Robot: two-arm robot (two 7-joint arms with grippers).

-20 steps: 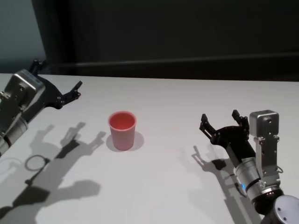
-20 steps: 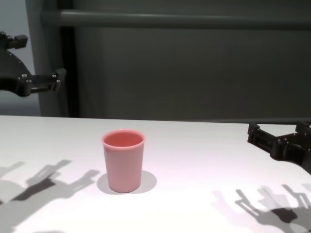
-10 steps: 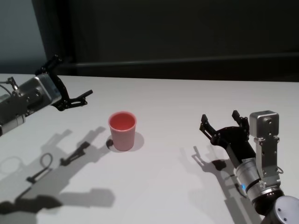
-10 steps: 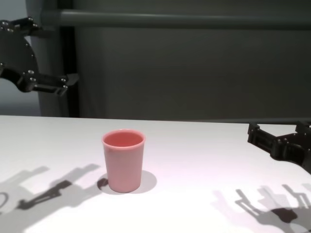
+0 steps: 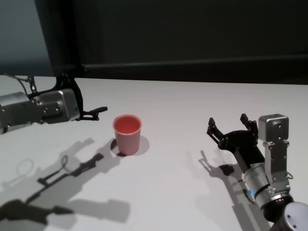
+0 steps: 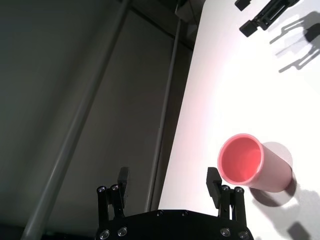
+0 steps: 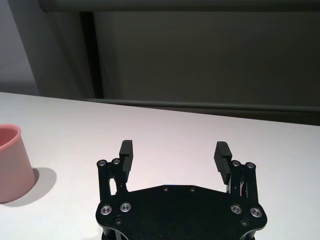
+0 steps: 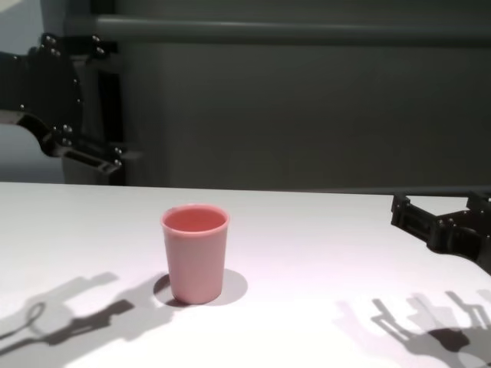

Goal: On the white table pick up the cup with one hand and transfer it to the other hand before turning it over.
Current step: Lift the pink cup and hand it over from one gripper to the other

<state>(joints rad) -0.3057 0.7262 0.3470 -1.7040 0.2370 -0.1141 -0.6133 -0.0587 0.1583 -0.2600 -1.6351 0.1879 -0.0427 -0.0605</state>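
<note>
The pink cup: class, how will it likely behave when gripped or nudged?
The cup looks like smooth plastic, so probably stiff, light and a bit slippery. It stands upright on its narrower base on the white table, so a high sideways nudge might tip it.

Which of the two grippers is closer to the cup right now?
The left gripper, raised just left of the pink cup, jaws open. The right gripper sits far off to the cup's right.

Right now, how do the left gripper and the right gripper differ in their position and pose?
The left gripper hovers above the white table just left of the pink cup, turned sideways; the right gripper sits far right of the cup, low over the table, pointing forward. Both are black, open and empty.
</note>
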